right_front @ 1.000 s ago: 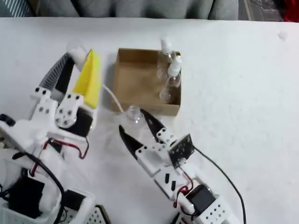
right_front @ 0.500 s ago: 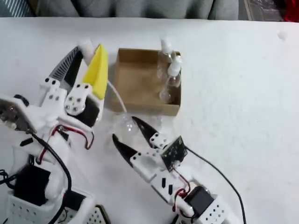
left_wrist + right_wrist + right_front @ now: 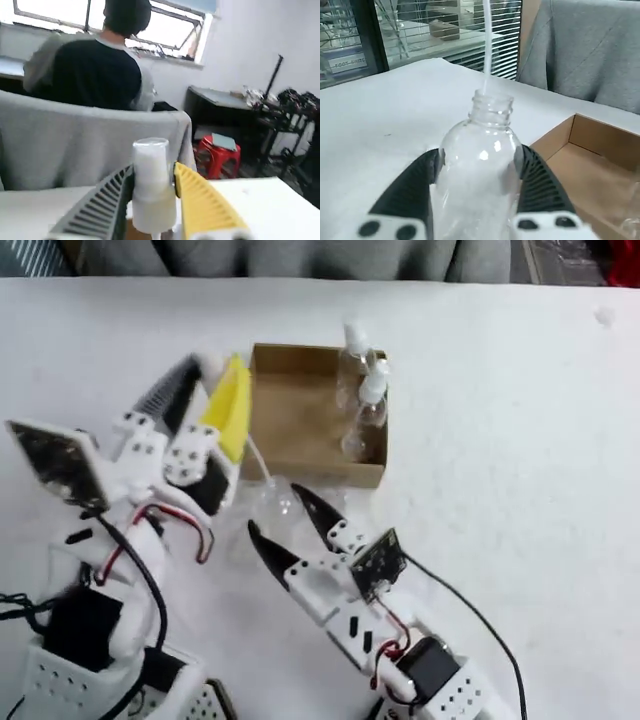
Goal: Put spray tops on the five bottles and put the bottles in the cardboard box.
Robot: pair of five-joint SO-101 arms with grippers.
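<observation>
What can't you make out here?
High view: the clear bottle in the right tool fades into the table.
Right wrist view: the tube runs out of frame.
Left wrist view: the spray top is cut at the frame edge.
High view: bottles in the box overlap; count unclear.

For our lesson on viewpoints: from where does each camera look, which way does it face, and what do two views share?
High view: fixed above the table, looking down on both arms, the cardboard box and the bottle.
Left wrist view: on the left arm, facing along the left tool, shut on a spray top, toward the room.
Right wrist view: on the right arm, facing along the right tool, shut on the bottle.
Shared: high and right wrist views both show the bottle and cardboard box.
</observation>
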